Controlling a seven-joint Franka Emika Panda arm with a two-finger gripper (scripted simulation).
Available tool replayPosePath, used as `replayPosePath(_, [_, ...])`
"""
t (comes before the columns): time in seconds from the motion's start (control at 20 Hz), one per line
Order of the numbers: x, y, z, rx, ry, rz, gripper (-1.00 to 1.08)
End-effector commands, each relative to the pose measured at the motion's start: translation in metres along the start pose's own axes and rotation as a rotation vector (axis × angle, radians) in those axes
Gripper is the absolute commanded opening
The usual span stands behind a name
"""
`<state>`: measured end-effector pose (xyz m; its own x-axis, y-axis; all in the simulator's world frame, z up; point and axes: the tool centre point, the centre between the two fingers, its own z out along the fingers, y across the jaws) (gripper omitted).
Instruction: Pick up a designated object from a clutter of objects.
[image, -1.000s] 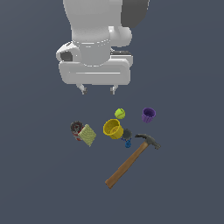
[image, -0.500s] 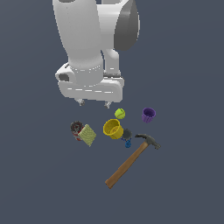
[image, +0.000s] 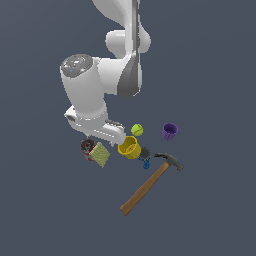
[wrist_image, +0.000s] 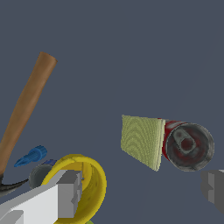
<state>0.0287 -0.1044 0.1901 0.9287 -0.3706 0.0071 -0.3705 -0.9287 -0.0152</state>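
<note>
- Since the earlier frames, the arm has swung down and toward the exterior view's left, so its gripper (image: 100, 135) now hangs low, close over the clutter, where before it stood well above it.
- On the tabletop (image: 210, 200) lies the yellow-green pad (image: 100, 154), a flat checked rectangle, at the left end of the clutter in the exterior view; nothing grips it.
- Touching the pad's far edge is the red can (image: 88, 146), standing upright; the wrist view shows its pull-tab end (wrist_image: 188, 146) and the pad (wrist_image: 141, 141) leaning against it.
- Jaws stand spread apart and empty: the wrist view shows one finger (wrist_image: 68, 194) in front of the yellow cup and the other (wrist_image: 213, 188) near the can, with a wide gap between.
- Just to the exterior view's right of the pad sits the yellow cup (image: 129, 148), its mouth facing up.
- Near the cup are the yellow-green ball (image: 137, 130) and a small blue-grey piece (image: 145, 156).
- Farther right stands the purple cup (image: 170, 131).
- Nearest the camera lies the wooden-handled hammer (image: 149, 184), its head beside the blue-grey piece.
</note>
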Motion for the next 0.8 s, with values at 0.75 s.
replayPosePath(0.75, [0.002,0.024,0.061,-0.016,-0.007,0.119,1.0])
